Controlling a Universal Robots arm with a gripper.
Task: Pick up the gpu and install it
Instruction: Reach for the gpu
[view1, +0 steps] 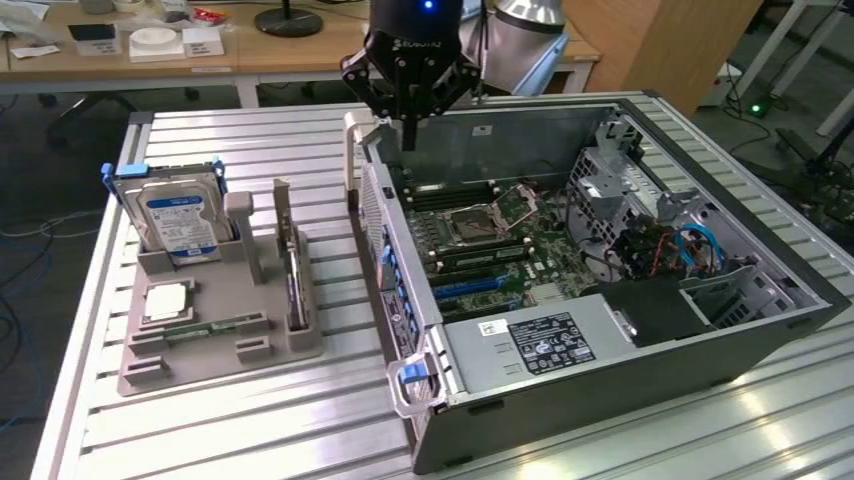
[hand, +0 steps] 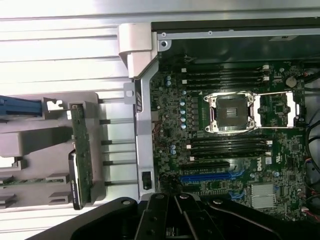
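The gpu stands on edge in a slot of the grey parts holder on the table, in the exterior view's left half. In the wrist view the gpu appears edge-on as a thin green-and-black strip. My gripper hangs shut and empty above the rear corner of the open computer case. It is to the exterior view's right of the gpu and well apart from it. The gripper also looks down over the motherboard and its blue slot.
The holder also carries a blue-labelled hard drive, a processor chip and a memory stick. Inside the case sit a power supply and bundled cables. A wooden desk stands behind the slatted metal table.
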